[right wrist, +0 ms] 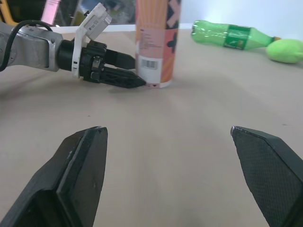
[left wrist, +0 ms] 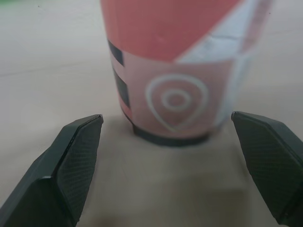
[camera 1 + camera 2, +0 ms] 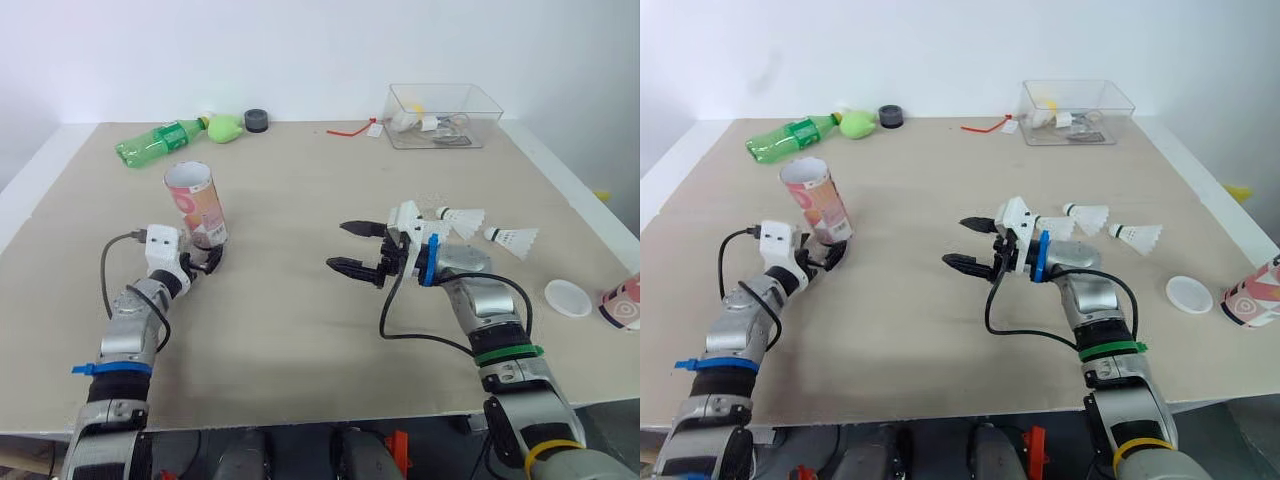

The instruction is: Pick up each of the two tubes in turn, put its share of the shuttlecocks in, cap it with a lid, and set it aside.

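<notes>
Here, head views: a pink-and-white paper tube (image 3: 195, 205) stands upright and open-topped on the left of the tan table (image 3: 300, 330). The left gripper (image 3: 200, 263) sits at its foot. The right gripper (image 3: 336, 245) is mid-table, spread wide and empty. One shuttlecock (image 3: 462, 216) lies just beside the right wrist, with a second shuttlecock (image 3: 512, 238) near it. A white lid (image 3: 567, 297) and a second tube (image 3: 622, 302) lie at the right edge. A green bottle (image 3: 160, 142), black tape roll (image 3: 257, 120) and clear box (image 3: 443, 115) sit along the far edge.

Left wrist view: fingers (image 2: 78, 156) wide apart, tube base just beyond the tips, untouched.

Right wrist view: fingers (image 1: 85, 161) wide over bare table, with the upright tube ahead and the left gripper's tip at its foot.
</notes>
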`<act>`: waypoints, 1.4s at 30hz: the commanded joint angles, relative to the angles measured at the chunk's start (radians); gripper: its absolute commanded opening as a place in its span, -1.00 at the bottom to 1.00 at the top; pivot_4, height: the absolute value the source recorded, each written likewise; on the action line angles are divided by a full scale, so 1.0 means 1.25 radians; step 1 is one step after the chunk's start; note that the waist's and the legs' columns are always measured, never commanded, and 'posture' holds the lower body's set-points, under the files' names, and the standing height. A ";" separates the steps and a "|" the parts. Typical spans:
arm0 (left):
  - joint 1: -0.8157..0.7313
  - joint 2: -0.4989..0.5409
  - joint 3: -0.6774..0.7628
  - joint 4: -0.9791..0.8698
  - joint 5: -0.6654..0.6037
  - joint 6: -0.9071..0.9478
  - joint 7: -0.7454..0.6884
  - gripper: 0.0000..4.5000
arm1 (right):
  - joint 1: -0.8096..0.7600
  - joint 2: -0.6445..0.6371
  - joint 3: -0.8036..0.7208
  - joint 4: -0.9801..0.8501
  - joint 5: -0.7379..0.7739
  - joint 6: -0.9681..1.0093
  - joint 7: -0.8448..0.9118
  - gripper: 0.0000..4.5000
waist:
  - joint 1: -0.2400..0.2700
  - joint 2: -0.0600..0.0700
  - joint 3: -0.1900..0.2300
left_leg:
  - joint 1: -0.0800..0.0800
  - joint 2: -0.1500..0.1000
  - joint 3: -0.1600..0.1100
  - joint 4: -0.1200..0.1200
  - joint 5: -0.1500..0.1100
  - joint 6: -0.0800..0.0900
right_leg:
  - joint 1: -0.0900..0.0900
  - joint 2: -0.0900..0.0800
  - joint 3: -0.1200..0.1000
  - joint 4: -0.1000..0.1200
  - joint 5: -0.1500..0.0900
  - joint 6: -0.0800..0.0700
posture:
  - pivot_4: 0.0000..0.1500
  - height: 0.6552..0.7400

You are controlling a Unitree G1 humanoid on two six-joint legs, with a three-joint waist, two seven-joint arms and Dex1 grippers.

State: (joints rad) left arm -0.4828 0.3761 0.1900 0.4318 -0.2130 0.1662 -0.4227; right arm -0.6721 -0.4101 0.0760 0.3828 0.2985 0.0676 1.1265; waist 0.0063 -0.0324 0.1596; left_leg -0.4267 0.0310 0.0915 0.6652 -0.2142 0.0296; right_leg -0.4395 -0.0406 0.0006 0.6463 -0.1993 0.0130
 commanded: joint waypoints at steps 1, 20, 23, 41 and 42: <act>-0.061 0.021 -0.016 0.092 0.025 -0.073 -0.036 1.00 | 0.003 -0.011 -0.018 -0.047 0.004 -0.006 -0.009 0.98 | 0.000 0.000 0.000 | 0.000 0.000 0.000 0.000 0.000 0.000 | 0.000 0.000 0.000 0.000 0.000 0.000 | 1.00 1.00; -0.246 0.044 -0.032 0.510 0.072 -0.253 -0.160 0.66 | 0.008 -0.029 -0.010 -0.080 0.002 0.009 -0.005 1.00 | 0.000 0.000 0.000 | 0.000 0.000 0.000 0.000 0.000 0.000 | 0.000 0.000 0.000 0.000 0.000 0.000 | 1.00 1.00; -0.252 0.041 -0.023 0.517 0.058 -0.251 -0.184 0.41 | 0.008 -0.033 -0.009 -0.084 -0.001 0.009 -0.005 1.00 | 0.000 0.000 0.000 | 0.000 0.000 0.000 0.001 0.000 0.000 | 0.000 0.000 0.000 0.001 0.000 0.000 | 1.00 1.00; -0.179 0.089 -0.239 -0.006 0.053 -0.147 -0.563 0.41 | 0.120 -0.114 -0.165 -0.258 0.075 0.230 -0.183 1.00 | 0.001 0.000 0.000 | -0.004 -0.001 -0.001 0.001 0.000 0.000 | -0.002 -0.001 -0.001 0.000 -0.001 0.000 | 1.00 1.00; -0.185 0.082 -0.245 -0.026 0.039 -0.132 -0.585 0.41 | 0.134 -0.118 -0.180 -0.265 0.076 0.240 -0.202 1.00 | 0.001 0.000 0.000 | -0.004 -0.001 -0.002 0.001 0.000 0.000 | -0.002 -0.001 -0.001 0.000 -0.001 0.000 | 1.00 1.00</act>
State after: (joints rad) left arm -0.6856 0.4829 -0.1155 0.4652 -0.1250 -0.0202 -1.1151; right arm -0.5109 -0.5424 -0.1004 0.1019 0.3709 0.3511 0.9082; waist 0.0072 -0.0325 0.1596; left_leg -0.4313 0.0295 0.0891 0.6663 -0.2143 0.0297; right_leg -0.4418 -0.0411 -0.0006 0.6464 -0.2002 0.0127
